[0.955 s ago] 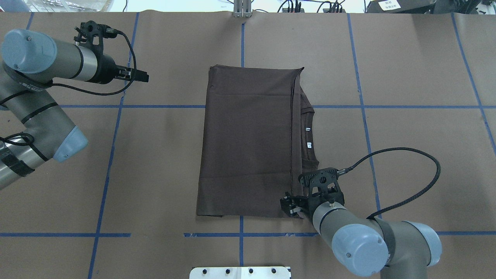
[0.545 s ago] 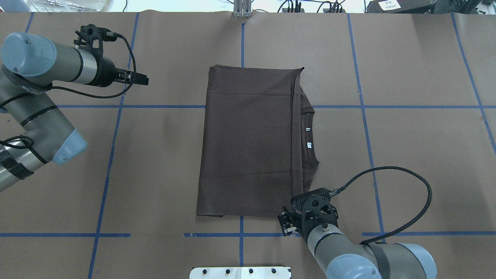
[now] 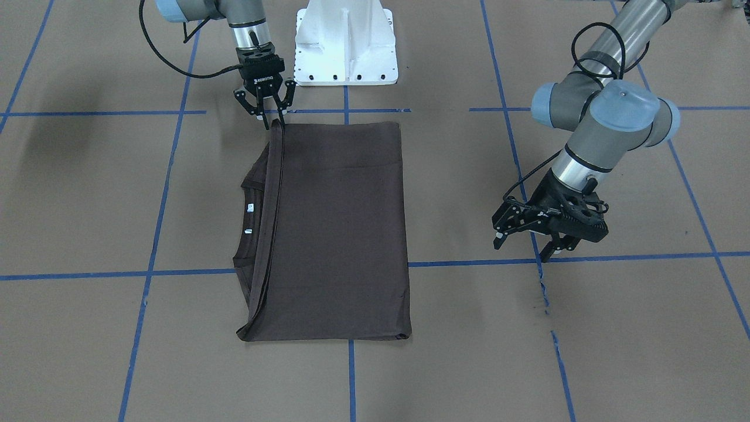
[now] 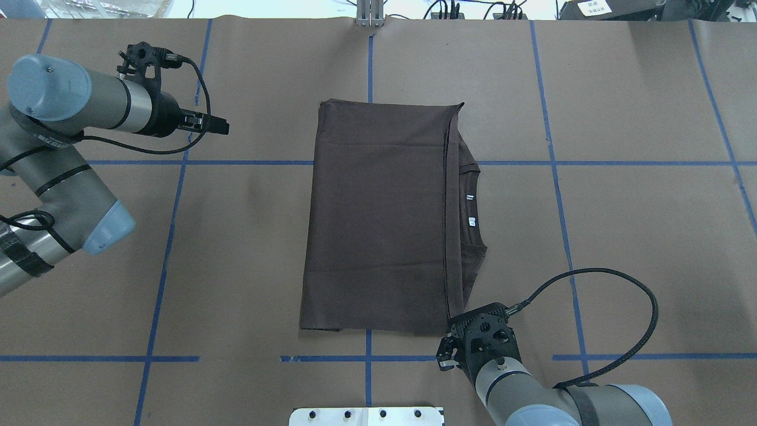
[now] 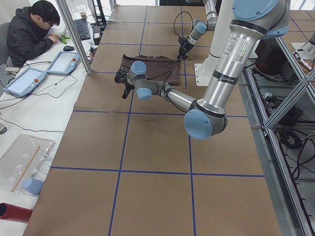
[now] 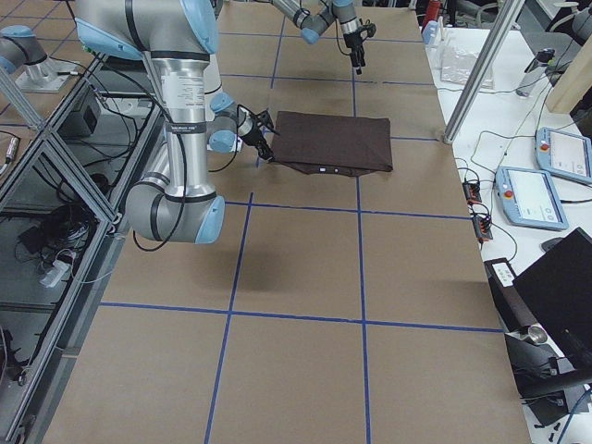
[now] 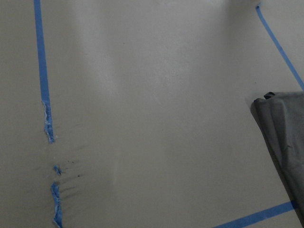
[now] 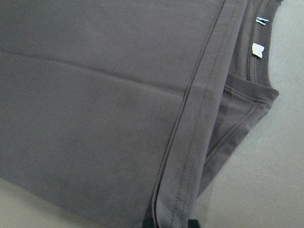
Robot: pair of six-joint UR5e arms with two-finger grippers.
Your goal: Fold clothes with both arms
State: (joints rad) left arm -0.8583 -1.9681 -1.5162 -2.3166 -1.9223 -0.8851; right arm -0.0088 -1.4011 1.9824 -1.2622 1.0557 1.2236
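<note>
Clock read on the overhead view, 12 pointing away from the robot. Nearest, at 6: white base pedestal (image 4: 366, 416) at the edge of the bench (image 4: 621, 236). Just beyond it is the right gripper (image 3: 269, 117), jaws partly open and closing, tips pointing down at the 5 o'clock corner of the T-shirt (image 4: 378, 213). Its wrist view shows the two tips either side of the stitched hem there; whether they touch the cloth, cannot tell. T-shirt lies flat mid-bench, folded to a rectangle, long sides running 6 to 12. The top layer's hem runs along the 3 o'clock side, with the ribbed collar (image 4: 473, 242) and two small white neck tags (image 4: 471, 222) showing past it. Bench is covered in brown paper, with blue tape lines (image 4: 591, 163) in a grid. Left gripper (image 3: 523, 246) sits farther off, at 10 o'clock of the shirt and well apart from it, jaws released and empty, over bare paper near a tape line. Past the 12 o'clock edge, a person (image 5: 29, 34) is seated at a white desk.
</note>
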